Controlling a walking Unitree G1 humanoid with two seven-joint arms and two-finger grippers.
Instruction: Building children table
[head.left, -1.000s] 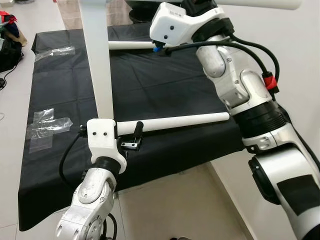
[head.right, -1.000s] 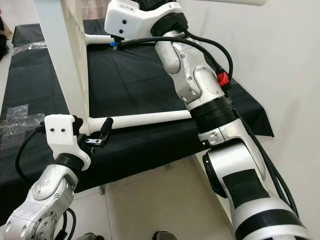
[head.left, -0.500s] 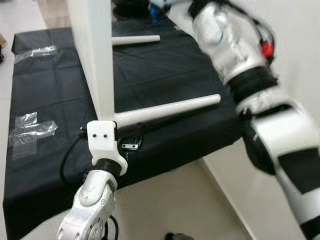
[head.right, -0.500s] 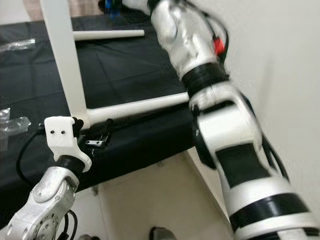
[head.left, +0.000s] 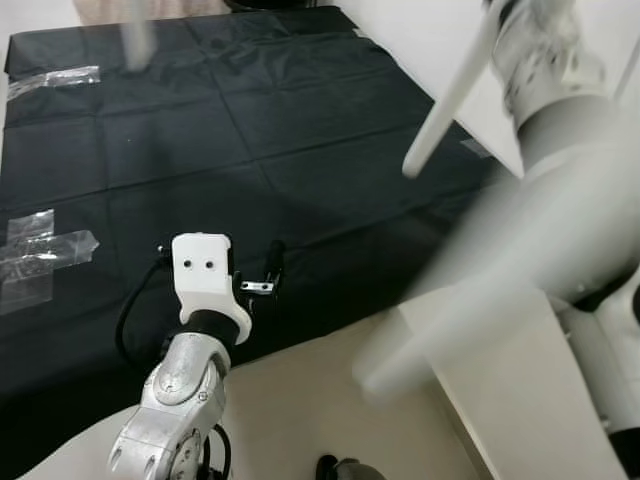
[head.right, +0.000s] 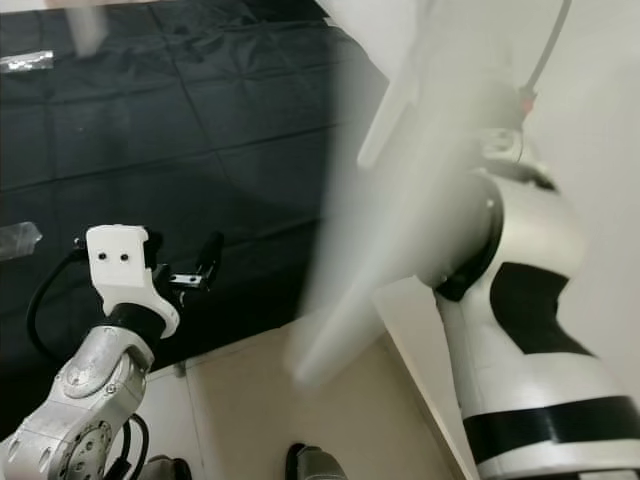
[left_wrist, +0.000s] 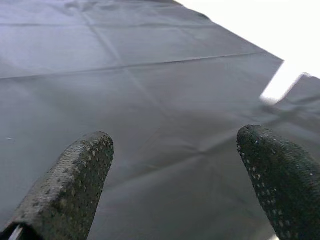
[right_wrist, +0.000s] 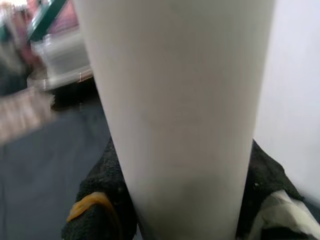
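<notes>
The white children's table is off the black cloth (head.left: 250, 130) and shows as motion-blurred parts on the right: one round leg (head.left: 452, 95) points down and to the left, and a thicker blurred leg (head.left: 470, 285) crosses in front. My right gripper (right_wrist: 182, 192) is shut on a white table leg (right_wrist: 175, 100), with black fingers (right_wrist: 102, 192) on both sides of it. My left gripper (left_wrist: 175, 142) is open low over the cloth near its front edge, with nothing between its fingers (left_wrist: 75, 180).
Clear tape pieces (head.left: 40, 250) lie on the cloth's left side, and another strip (head.left: 55, 80) lies at the far left. Beige floor (head.left: 300, 410) runs in front of the cloth. A white wall (head.right: 600, 120) stands to the right.
The table frame that stood on the cloth has swung up and right with my right arm. The leg by my left gripper is gone from there. The camera has also shifted.
</notes>
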